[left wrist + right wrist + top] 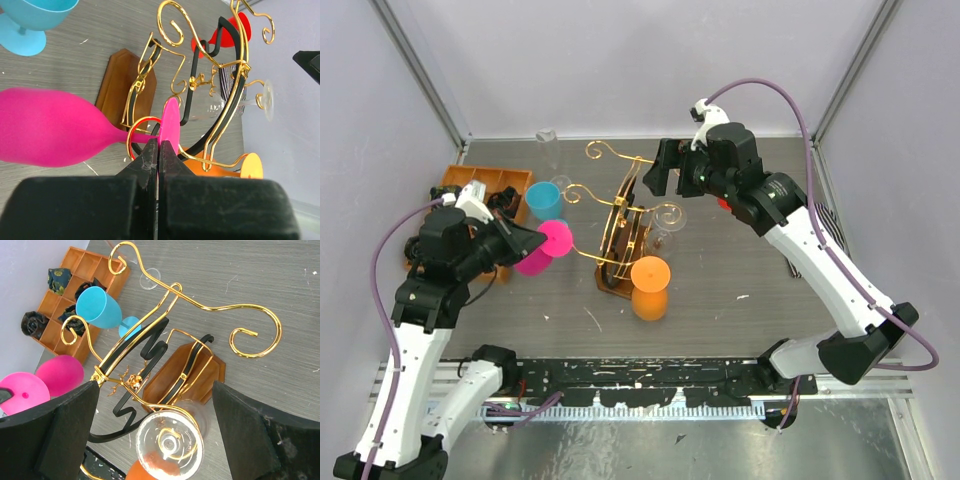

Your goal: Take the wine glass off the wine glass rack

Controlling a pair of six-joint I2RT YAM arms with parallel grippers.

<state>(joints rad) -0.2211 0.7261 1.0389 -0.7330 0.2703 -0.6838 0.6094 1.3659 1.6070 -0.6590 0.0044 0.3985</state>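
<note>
The wine glass rack point(623, 228), gold wire with a black arch on a brown base, stands mid-table. My left gripper point(525, 240) is shut on the foot point(170, 121) of a pink wine glass point(47, 127), held sideways at the rack's left. A gold hook loop point(134, 131) sits at its stem; I cannot tell whether the stem is inside it. A clear wine glass point(170, 444) hangs upside down from a hook. My right gripper point(155, 405) is open, both fingers still short of it, not touching. An orange glass point(650, 285) hangs at the rack's near end.
A blue glass point(545, 200) stands left of the rack, beside a wooden compartment tray point(470, 180) holding dark rolled cloths point(60, 277). A small clear glass point(548, 140) stands at the back. A red object point(723, 203) lies under the right arm.
</note>
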